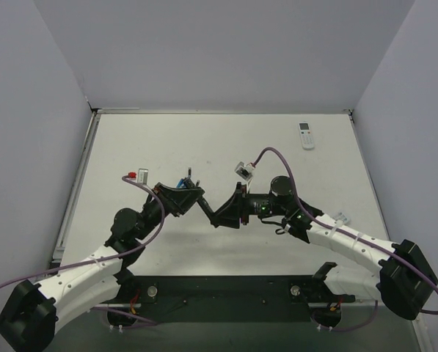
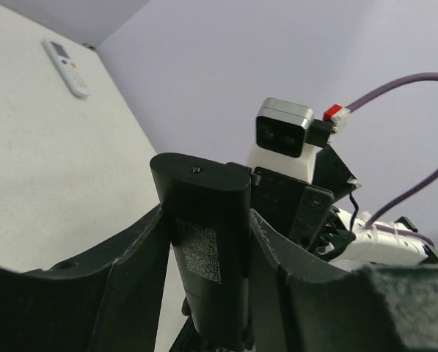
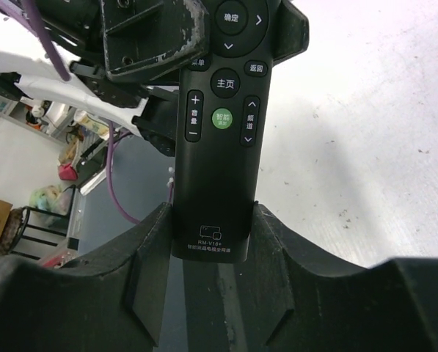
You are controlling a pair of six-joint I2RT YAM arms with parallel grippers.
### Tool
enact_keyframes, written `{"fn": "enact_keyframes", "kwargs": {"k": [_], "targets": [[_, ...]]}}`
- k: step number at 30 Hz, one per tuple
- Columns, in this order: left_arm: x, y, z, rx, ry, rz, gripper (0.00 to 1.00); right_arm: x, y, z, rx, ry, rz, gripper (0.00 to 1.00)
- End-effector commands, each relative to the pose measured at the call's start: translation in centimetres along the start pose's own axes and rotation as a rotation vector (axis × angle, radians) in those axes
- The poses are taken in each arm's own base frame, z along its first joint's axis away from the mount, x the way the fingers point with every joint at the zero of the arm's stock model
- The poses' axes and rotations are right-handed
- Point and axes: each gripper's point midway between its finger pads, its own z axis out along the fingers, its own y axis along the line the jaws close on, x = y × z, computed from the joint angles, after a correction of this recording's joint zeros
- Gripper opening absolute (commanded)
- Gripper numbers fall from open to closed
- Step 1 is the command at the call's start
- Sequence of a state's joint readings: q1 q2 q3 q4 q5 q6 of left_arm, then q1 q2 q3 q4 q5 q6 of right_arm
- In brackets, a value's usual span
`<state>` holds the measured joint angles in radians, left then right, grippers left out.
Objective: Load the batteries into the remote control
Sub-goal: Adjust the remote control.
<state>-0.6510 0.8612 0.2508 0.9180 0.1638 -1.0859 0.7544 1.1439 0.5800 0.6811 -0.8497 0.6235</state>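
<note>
Both ends held, top view: black remote [image 1: 206,210] over the table's [image 1: 167,139] middle, likely steadied for loading.
Nearby: blue battery [image 1: 182,180] just beyond it, toward the far edge; white remote [image 1: 305,136] by the far right corner, out of the way.
Left wrist view: left end effector [image 2: 207,249] clamps the remote's sides, stickered back showing.
Right wrist view: right end effector [image 3: 213,235] clamps the labelled end; neither looks free for a battery.

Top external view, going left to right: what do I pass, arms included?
left end effector → black remote control, gripped by both → right end effector → small white remote lying farther back on the table
</note>
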Motion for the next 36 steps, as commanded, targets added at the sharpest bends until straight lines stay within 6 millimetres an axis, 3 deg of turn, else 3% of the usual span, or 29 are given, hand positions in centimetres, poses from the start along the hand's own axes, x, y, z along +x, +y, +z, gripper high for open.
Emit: {"fn": "enact_keyframes", "kwargs": {"k": [1, 2, 5, 8, 9, 13, 22, 31, 36], "targets": [[-2.2, 2.2, -0.2, -0.2, -0.098, 0.033, 0.0, -0.4, 0.0, -0.6, 0.05, -0.006, -0.112, 0.43], [-2.2, 2.8, -0.5, -0.244, -0.1, 0.031, 0.0, -0.3, -0.2, -0.8, 0.075, -0.003, -0.129, 0.57], [-2.1, 4.8, -1.3, -0.392, -0.097, 0.011, 0.0, 0.0, -1.4, -1.5, 0.202, 0.017, -0.225, 0.76], [-1.7, 6.1, -1.8, -0.508, -0.079, 0.009, 0.0, -0.1, -2.4, -2.1, 0.331, 0.018, -0.348, 0.82], [-1.3, 6.9, -2.3, -0.56, -0.06, 0.014, 0.0, -0.3, -2.5, -2.2, 0.354, 0.015, -0.376, 0.82], [-1.0, 7.1, -2.0, -0.623, -0.042, 0.019, 0.0, -0.4, -3.1, -2.2, 0.456, 0.03, -0.514, 0.82], [-0.3, 7.1, -1.6, -0.646, -0.041, 0.02, 0.0, 0.2, -3.9, -0.1, 0.585, 0.094, -0.685, 0.78], [-0.3, 6.9, -1.5, -0.638, -0.053, 0.02, 0.0, 1.5, -5.5, 2.6, 0.612, 0.119, -0.647, 0.68], [-0.3, 6.9, -1.5, -0.631, -0.059, 0.018, 0.0, 2.0, -6.6, 3.4, 0.641, 0.134, -0.641, 0.53]]}}
